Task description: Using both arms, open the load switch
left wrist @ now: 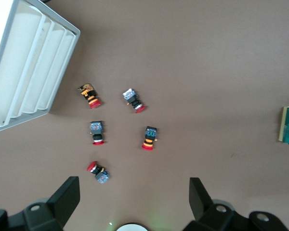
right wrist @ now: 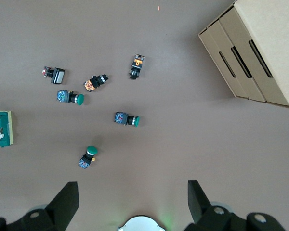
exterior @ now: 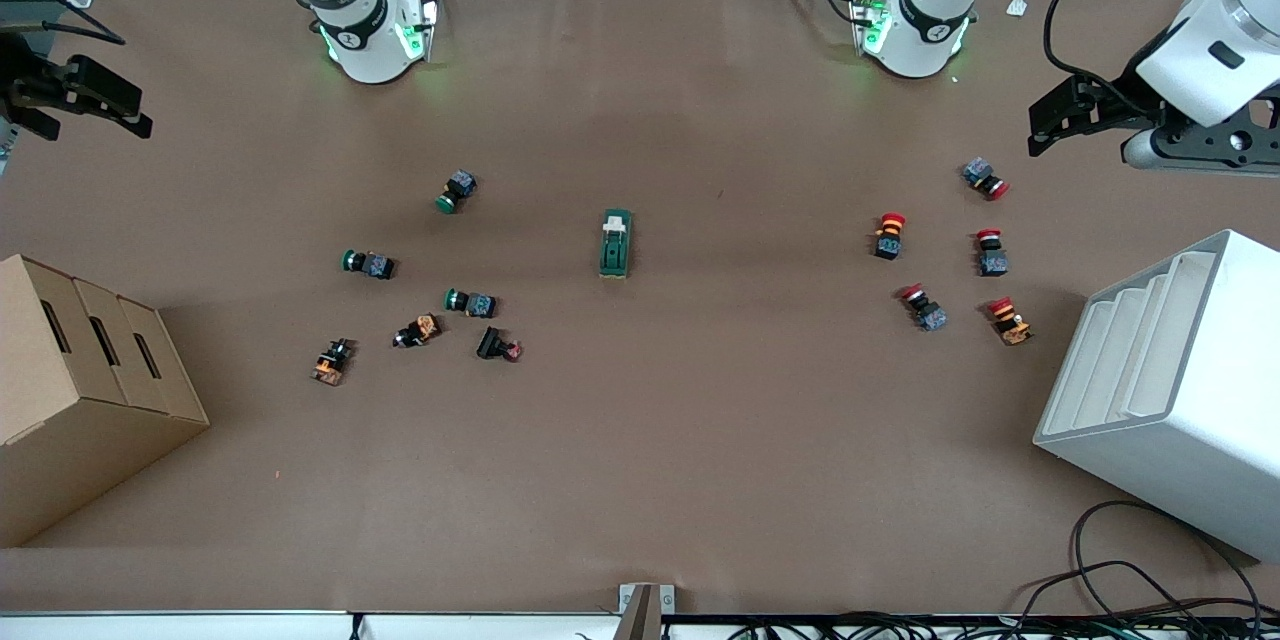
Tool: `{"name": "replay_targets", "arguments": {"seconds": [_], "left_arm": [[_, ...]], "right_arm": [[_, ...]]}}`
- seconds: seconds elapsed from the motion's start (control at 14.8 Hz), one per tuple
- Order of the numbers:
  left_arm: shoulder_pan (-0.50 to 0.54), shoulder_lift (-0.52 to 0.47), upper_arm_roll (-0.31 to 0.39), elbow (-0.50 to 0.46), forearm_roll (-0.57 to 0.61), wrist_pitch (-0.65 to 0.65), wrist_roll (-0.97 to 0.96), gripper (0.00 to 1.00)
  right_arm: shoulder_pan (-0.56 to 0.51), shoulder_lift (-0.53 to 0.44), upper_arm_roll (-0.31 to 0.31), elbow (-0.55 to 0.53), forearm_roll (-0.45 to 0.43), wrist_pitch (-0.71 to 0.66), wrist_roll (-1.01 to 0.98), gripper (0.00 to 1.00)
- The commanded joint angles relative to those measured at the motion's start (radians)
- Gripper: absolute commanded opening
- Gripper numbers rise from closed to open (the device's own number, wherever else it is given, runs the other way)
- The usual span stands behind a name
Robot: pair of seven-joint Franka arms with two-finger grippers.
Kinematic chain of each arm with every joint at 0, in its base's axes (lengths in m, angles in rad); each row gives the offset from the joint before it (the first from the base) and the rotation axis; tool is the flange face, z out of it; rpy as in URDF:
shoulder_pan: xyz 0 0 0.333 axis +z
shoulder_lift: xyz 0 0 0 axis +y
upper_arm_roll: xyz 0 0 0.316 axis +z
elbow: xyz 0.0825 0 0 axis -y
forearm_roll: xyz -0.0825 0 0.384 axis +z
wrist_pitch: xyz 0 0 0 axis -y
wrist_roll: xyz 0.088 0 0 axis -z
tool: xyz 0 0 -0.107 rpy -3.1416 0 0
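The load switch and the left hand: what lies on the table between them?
In the front view, five red push buttons lie between the load switch and the open left hand; the table is otherwise bare there.

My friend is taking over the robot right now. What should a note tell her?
Left gripper: open, holding nothing, up over the table's end near the white slotted rack.
Right gripper: open, holding nothing, up over the other end near the cardboard boxes.
Load switch: lies alone mid-table, between the green push buttons and the red push buttons. No gripper is touching it.
Done: nothing yet.
Left: bring both arms to the load switch, steady it and open it.
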Motion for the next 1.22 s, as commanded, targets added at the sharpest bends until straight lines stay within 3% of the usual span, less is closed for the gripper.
{"name": "replay_targets", "arguments": {"seconds": [0.0,0.74,1.15], "left_arm": [[0.009,-0.029,-0.007,-0.035,0.026,0.033,0.004,1.0],[0.098,-0.026,-0.042,-0.027,0.03,0.042,0.021,1.0],[0.093,-0.026,-0.055,-0.014,0.033,0.025,0.016,1.0]], "right_arm": [[-0.008,-0.055,0.001,-0.063,0.012,0.022,-0.012,1.0],[-0.008,-0.055,-0.002,-0.063,0.02,0.019,0.008,1.0],[-0.006,-0.056,-0.004,-0.063,0.021,0.017,0.01,1.0]]}}
